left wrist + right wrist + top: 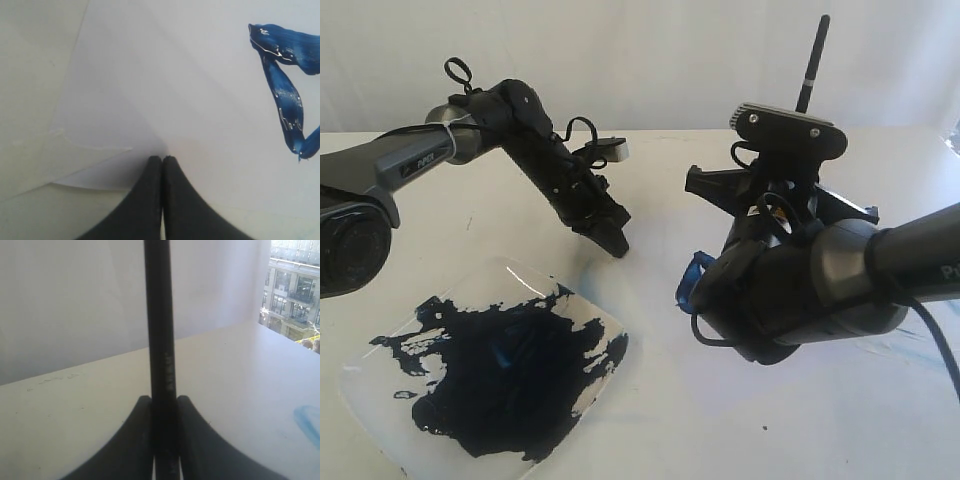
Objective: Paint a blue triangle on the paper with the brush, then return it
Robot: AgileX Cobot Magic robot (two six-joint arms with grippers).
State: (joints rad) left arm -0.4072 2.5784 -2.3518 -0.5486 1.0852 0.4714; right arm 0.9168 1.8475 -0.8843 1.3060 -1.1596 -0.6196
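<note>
The brush [812, 62] stands upright with its black handle rising above my right gripper [164, 399], which is shut on the brush handle [159, 340]. Its bristle tip is hidden behind the right arm. Part of the blue triangle [692, 280] peeks out left of that arm. In the left wrist view the blue triangle [286, 92] shows as thick wet strokes on the paper [200, 75]. My left gripper [162, 159] is shut on nothing, its tips low over the paper near a corner. In the exterior view the left gripper [613, 238] points down left of the triangle.
A clear square plate [605, 330] at the front left holds a big dark navy paint puddle [500, 375]. A faint light-blue smear [307, 422] marks the table by the right arm. A white backdrop closes the far side.
</note>
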